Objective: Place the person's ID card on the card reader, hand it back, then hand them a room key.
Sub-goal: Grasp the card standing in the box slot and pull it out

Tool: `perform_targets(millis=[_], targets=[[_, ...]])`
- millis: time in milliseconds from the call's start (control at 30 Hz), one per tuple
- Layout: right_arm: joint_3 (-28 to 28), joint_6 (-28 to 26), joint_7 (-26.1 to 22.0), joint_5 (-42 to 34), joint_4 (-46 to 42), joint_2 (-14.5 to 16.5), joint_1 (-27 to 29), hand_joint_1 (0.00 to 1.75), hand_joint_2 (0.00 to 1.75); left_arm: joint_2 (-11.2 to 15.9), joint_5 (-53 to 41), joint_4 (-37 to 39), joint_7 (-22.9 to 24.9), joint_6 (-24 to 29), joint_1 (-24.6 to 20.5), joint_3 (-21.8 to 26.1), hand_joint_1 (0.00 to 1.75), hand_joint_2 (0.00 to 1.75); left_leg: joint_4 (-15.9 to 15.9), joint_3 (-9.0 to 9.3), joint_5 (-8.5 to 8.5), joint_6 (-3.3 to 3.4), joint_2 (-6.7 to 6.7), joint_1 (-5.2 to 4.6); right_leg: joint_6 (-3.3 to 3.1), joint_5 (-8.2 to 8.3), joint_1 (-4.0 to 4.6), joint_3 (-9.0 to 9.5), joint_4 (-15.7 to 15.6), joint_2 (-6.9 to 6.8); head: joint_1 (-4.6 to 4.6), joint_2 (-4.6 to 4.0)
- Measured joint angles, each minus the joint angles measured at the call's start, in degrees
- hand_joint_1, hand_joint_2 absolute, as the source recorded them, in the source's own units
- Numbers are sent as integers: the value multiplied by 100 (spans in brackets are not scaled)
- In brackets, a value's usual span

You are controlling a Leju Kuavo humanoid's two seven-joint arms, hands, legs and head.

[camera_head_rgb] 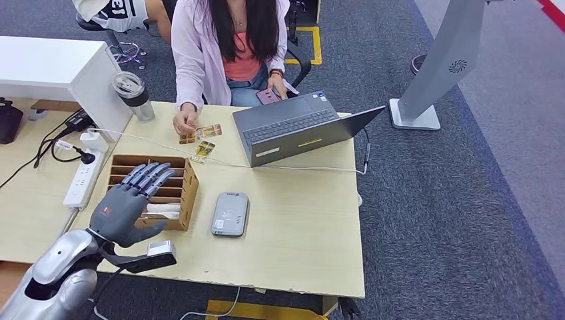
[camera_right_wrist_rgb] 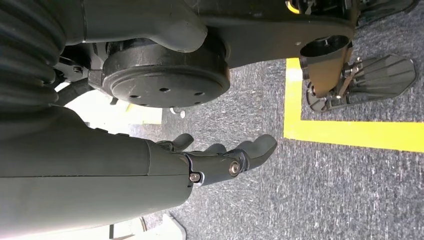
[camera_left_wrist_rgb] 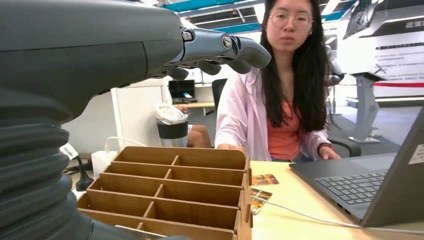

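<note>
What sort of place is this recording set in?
Probably a mock hotel check-in desk inside an office or lab. The table carries a grey card reader, a wooden card organizer and a laptop, with a person seated opposite. Grey carpet with yellow floor tape suggests a test space.

Grey carpet [camera_head_rgb: 453, 220], pale wooden desk [camera_head_rgb: 306, 233]

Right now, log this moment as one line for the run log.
left hand: open, above brown wooden slotted organizer | right hand: open, hanging over floor | grey flat card reader: bare | cards: on table by person's hand
</note>
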Motion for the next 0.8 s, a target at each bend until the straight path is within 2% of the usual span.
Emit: perform_targets(millis=[300, 467, 600, 733, 800], targets=[[0, -5, -22, -9, 1, -5, 1, 0, 175, 228, 87, -165, -62, -79, 0, -124, 0, 175, 1, 0, 0, 0, 0, -2, 1, 1, 0, 1, 0, 0, 1, 0], [-1, -3, -87, -72, 1, -39, 17, 0, 175, 622, 299, -614, -176, -202, -1, -231, 0, 175, 1, 0, 0, -1, 1, 1, 0, 0, 0, -1, 0, 2, 0, 0], [-2, 2, -111, -131, 1, -71, 35, 0, 175, 802, -157, -897, 267, -93, -58, -271, 0, 175, 0, 0, -1, -1, 0, 2, -1, -1, 0, -3, 0, 1, 0, 0], [-2, 14, -116, -170, 1, -81, 42, 0, 175, 793, -758, -868, 857, -108, -302, -305, 0, 175, 0, 0, 0, -1, 0, 2, -1, 0, 0, -2, 0, 0, 0, 0], [-2, 21, -120, -184, 1, -81, 44, 0, 175, 778, -907, -792, 999, -151, -429, -344, 0, 175, 1, 1, 1, -2, 1, 1, -2, 3, 0, -1, 0, 1, -1, 0]])
